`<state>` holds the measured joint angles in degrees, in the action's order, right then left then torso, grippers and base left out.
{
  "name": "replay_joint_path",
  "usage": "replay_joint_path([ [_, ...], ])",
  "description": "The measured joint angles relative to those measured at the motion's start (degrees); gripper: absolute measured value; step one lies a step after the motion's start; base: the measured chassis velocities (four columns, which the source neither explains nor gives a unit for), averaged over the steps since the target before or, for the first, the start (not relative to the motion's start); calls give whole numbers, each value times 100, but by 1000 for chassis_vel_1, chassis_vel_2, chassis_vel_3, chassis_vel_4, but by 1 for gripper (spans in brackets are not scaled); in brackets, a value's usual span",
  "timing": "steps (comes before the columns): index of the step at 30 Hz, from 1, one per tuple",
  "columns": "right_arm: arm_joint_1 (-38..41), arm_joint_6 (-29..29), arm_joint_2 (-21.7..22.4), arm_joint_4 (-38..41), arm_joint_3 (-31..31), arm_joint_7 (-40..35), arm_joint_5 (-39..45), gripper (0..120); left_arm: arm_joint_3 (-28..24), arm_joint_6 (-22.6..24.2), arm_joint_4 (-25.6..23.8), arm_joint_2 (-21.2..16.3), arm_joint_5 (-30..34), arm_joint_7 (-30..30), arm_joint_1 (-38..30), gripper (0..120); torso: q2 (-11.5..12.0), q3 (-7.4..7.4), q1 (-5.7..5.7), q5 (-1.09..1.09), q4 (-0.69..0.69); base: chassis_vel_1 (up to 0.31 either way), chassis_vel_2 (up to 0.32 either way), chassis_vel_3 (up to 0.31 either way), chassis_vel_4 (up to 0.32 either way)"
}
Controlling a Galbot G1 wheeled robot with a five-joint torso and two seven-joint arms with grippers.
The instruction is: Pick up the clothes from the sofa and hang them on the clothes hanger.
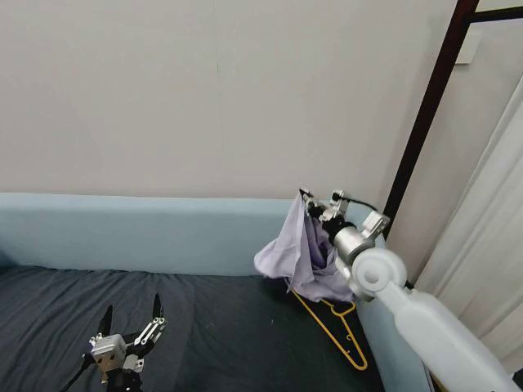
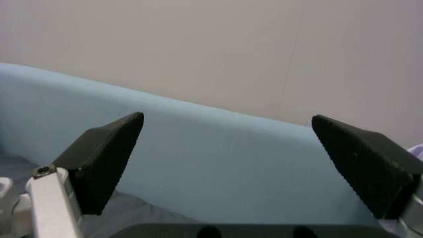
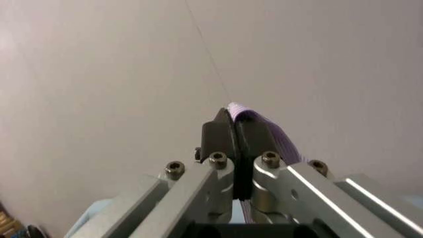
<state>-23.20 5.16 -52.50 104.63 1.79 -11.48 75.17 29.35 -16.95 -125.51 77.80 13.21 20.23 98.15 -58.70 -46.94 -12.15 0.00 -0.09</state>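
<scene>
A lilac garment (image 1: 298, 253) hangs in the air above the right end of the sofa, pinched at its top corner by my right gripper (image 1: 306, 196), which is shut on it. In the right wrist view the closed fingers (image 3: 228, 134) hold a striped lilac fold (image 3: 274, 134) against the wall. A yellow clothes hanger (image 1: 339, 327) lies on the dark seat below the garment, partly hidden by it. My left gripper (image 1: 131, 314) hovers low over the seat at the front left, open and holding nothing; its two black fingertips (image 2: 106, 153) stand wide apart facing the backrest.
The sofa has a light blue backrest (image 1: 147, 233) and a dark seat cushion (image 1: 204, 327). A black pole (image 1: 425, 114) rises at the right by a white curtain (image 1: 490, 245). A plain wall stands behind.
</scene>
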Motion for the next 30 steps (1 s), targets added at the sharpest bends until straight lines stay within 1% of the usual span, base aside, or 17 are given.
replay_joint_path([
  [3, 385, 8, 269, -72, 144, 225, 90, 0, -4, -13, 3, -19, 25, 0, -10, 100, 0, 0, -1, 0, 0, 0, 0, 0, 0],
  [6, 437, 51, 378, 22, 233, 267, 123, 0, 0, -19, 10, -41, 56, 0, -21, 100, 0, 0, -1, 0, 0, 0, 0, 0, 0],
  [10, 276, 138, 415, 262, 377, 288, 117, 0, 25, -19, 12, -66, 108, 2, -44, 100, 0, 0, 0, -2, 0, 0, 0, 0, 0],
  [13, -169, 147, 373, 259, 777, 475, -369, 0, 47, -19, 7, -75, 135, 2, -49, 100, 0, 0, 0, -1, 0, 0, 0, 0, 0],
  [14, -169, 147, 373, 259, 777, 475, -369, 0, 47, -19, 7, -75, 135, 2, -49, 100, 0, 0, 0, -1, 0, 0, 0, 0, 0],
  [19, -730, -3, -18, -398, 1360, 735, -1129, 0, 191, -18, -69, -85, 234, 15, -19, 100, 0, 0, 0, -1, 0, 0, 0, 0, 0],
  [20, -730, -3, -18, -398, 1360, 735, -1129, 0, 191, -18, -69, -85, 234, 15, -19, 100, 0, 0, 0, -1, 0, 0, 0, 0, 0],
  [24, -910, -102, -373, -811, 1771, 797, -1519, 0, 404, 9, -145, -93, 357, 31, -8, 100, 0, 0, 0, -2, 0, 0, 0, 0, 0],
  [25, -910, -102, -373, -811, 1771, 797, -1519, 0, 404, 9, -145, -93, 357, 31, -8, 100, 0, 0, 0, -2, 0, 0, 0, 0, 0],
  [27, -977, -136, -624, -1040, 2088, 811, -1773, 0, 623, 58, -176, -97, 461, 33, -27, 100, 0, 0, -1, -1, 1, 0, 0, 0, 0],
  [29, -1013, -163, -769, -1206, 2288, 815, -1936, 0, 814, 112, -142, -98, 475, 40, -60, 100, 0, 0, 0, -2, 1, 0, 0, 0, 0],
  [30, -1013, -163, -769, -1206, 2288, 815, -1936, 0, 814, 112, -142, -98, 475, 40, -60, 100, 0, 0, 0, -2, 1, 0, 0, 0, 0],
])
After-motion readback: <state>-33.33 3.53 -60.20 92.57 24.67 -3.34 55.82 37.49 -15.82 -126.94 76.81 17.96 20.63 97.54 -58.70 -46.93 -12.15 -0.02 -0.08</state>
